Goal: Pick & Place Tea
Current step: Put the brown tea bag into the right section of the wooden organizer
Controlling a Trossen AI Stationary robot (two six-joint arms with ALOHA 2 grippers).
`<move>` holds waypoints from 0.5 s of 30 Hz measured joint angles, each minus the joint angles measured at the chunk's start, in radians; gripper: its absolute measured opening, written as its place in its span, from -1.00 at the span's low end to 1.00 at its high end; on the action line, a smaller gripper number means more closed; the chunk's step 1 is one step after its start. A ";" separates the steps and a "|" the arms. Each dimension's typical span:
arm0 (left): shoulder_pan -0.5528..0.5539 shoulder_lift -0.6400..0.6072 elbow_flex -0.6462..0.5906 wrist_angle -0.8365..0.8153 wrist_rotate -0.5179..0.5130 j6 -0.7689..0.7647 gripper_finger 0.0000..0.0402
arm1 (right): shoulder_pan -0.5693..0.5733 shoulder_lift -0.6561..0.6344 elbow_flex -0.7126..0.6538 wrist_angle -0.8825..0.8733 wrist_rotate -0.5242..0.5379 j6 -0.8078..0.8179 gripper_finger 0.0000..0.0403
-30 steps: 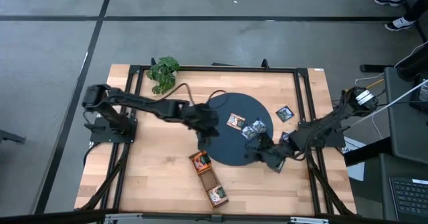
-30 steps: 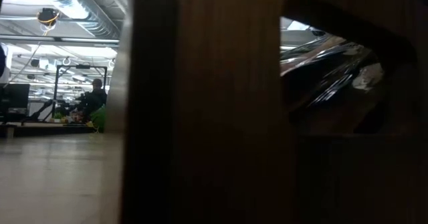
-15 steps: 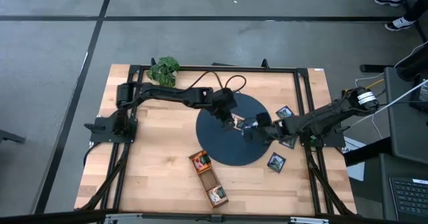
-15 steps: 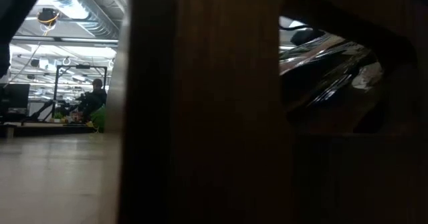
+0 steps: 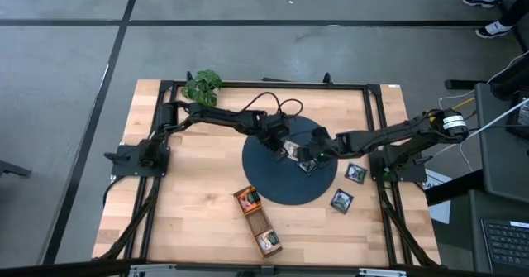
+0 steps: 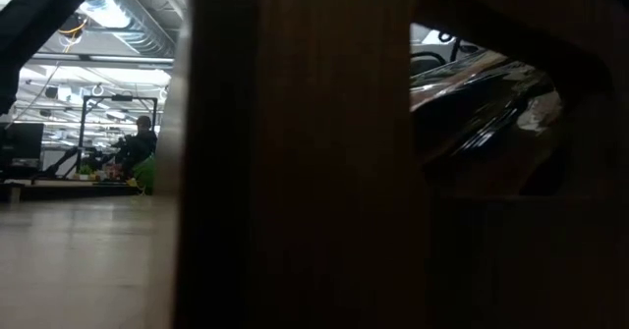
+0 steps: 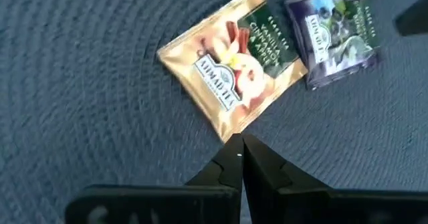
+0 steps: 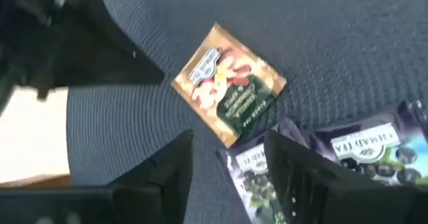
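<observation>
While both claws met over the mat (image 5: 289,171), the left claw (image 7: 242,158), pressed together, was beside the gold sachet's (image 7: 231,67) corner; the right claw (image 8: 227,150) stood spread.

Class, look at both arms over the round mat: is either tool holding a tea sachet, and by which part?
Neither. The left tool is shut, its tips beside the gold-and-green tea sachet's corner; the right tool is open above the dark round mat.

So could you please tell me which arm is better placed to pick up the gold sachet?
Probably the left: its hand, fingers shut, sits at the gold sachet's corner. The right hand is open over a dark sachet instead.
</observation>
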State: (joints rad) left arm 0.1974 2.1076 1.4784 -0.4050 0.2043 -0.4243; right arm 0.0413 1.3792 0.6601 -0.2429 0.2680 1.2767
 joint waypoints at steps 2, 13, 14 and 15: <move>-0.001 0.011 0.002 0.019 0.001 0.000 -0.99 | -0.016 0.000 0.000 -0.001 0.000 -0.004 -0.06; -0.001 0.045 0.000 0.004 0.002 0.009 -0.99 | -0.079 0.063 0.001 0.028 -0.071 -0.007 -0.04; -0.001 0.048 0.000 0.010 0.002 0.009 -0.99 | -0.082 0.076 0.001 0.043 -0.080 -0.007 -0.04; -0.001 0.048 0.000 0.011 0.003 0.010 -0.99 | -0.083 0.087 0.001 0.057 -0.086 -0.010 -0.04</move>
State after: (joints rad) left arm 0.1963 2.1559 1.4784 -0.3943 0.2075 -0.4147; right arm -0.0420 1.4667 0.6611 -0.1855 0.1823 1.2667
